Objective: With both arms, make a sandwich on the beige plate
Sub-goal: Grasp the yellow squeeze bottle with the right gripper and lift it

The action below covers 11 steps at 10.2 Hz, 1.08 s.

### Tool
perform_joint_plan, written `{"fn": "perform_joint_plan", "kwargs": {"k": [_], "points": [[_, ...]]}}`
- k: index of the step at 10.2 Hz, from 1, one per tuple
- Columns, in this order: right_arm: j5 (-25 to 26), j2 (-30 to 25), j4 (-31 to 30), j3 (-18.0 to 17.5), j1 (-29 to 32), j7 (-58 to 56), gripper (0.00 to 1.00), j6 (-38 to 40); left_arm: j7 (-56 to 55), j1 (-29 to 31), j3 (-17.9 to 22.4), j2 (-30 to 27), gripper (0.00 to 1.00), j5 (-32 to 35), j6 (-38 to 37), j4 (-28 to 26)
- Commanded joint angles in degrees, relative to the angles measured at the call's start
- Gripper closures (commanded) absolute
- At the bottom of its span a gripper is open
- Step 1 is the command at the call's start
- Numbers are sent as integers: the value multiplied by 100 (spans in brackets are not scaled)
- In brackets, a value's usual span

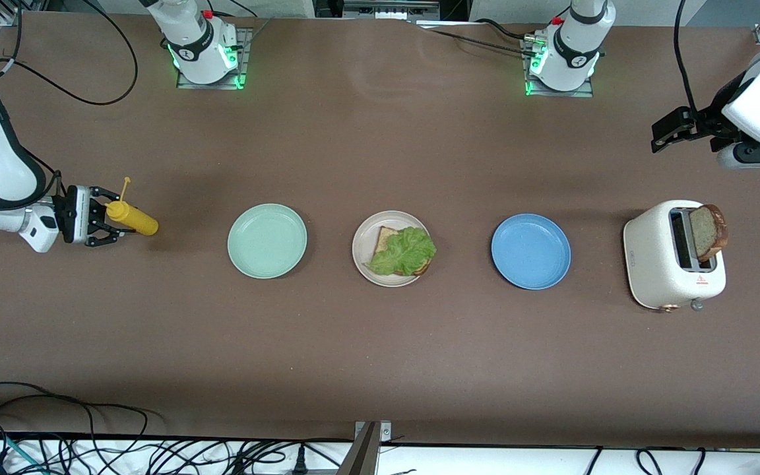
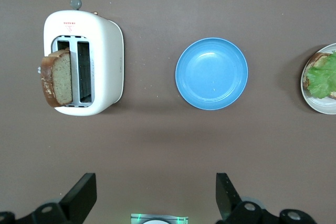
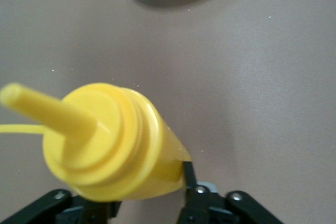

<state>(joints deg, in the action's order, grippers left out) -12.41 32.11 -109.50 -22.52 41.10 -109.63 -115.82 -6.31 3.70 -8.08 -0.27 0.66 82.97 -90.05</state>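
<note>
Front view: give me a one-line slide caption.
Right gripper grips the mustard bottle; lettuce-topped bread waits on the beige plate; second slice in toaster.

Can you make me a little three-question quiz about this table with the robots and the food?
1. True or false: the beige plate already holds a bread slice with a lettuce leaf on top.
2. What is the right tool holding?
A. a blue cup
B. a yellow mustard bottle
C. a spoon
3. Fill in: the second bread slice is sticking up out of the ____.

Key
1. True. The lettuce lies on one slice, with no top slice yet.
2. B. The tool's fingers are shut around the bottle, near the mint-green plate.
3. Toaster. The left tool is open above the table beside it and the blue plate.
</note>
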Motion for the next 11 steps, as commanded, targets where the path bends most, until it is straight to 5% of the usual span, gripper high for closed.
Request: {"fn": "perform_joint_plan", "kwargs": {"k": [1,5,11], "points": [[-121,-64,-81,-94,91,-181,100,-73,139,17,34,53,0,-153,-96,155],[36,-458,217,-681,-109,46,100,-55,139,17,34,45,0,-153,-88,155],[1361,-733,1226,-710,-2496,2749,100,15,139,17,34,45,0,-153,-88,155]]}}
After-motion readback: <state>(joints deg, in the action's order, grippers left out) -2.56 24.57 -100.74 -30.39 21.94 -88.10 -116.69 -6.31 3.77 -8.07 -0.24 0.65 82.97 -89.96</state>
